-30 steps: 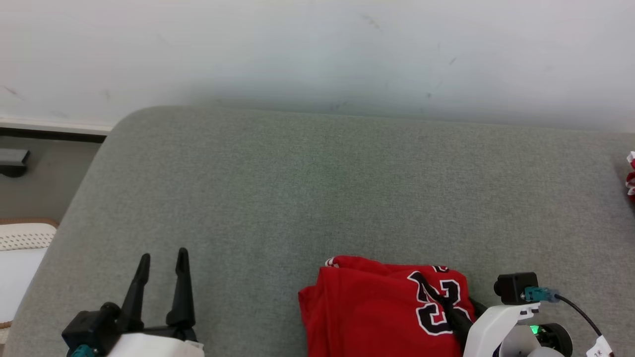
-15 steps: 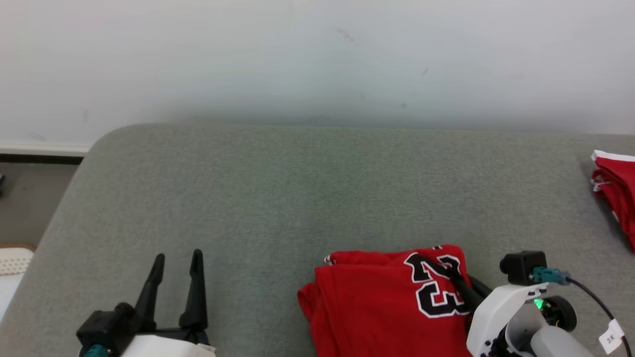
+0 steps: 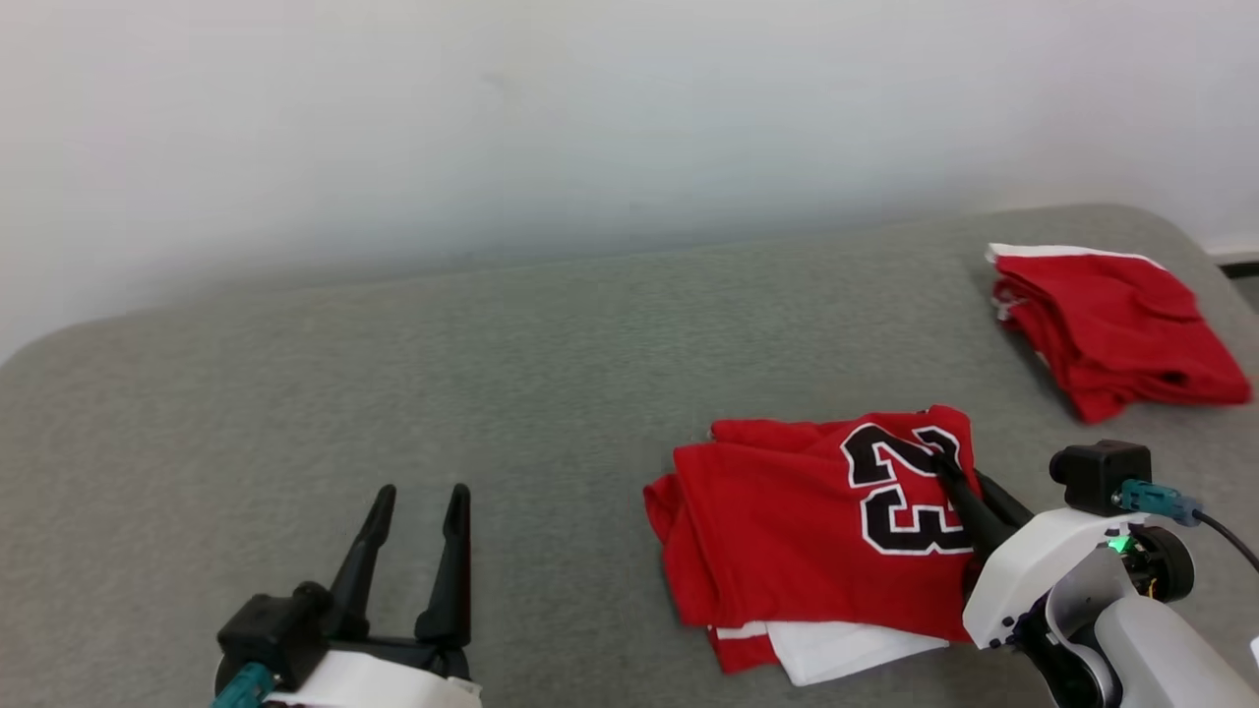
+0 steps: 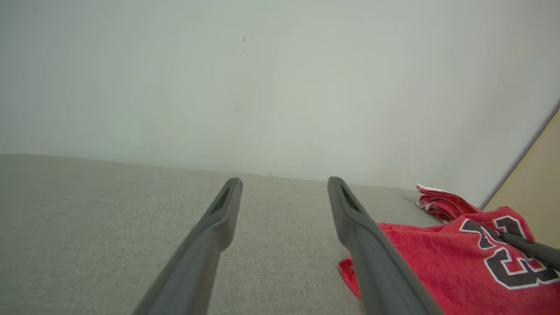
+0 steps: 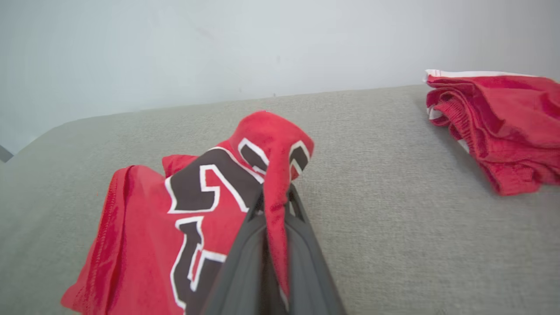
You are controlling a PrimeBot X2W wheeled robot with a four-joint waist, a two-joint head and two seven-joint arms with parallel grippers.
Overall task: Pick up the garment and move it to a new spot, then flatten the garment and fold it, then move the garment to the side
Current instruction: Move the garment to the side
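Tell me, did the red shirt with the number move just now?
Yes. The shirt has slid right across the cushion, toward the red pile of clothes; the gap between them has shrunk.

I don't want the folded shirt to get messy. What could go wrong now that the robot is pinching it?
1. The right pincer pinches just the edge of the red jersey, so pulling may open the folds.
2. The left pincer is open and apart from it, so the other side may drag on the grey cushion.
3. It could bump the other red pile.
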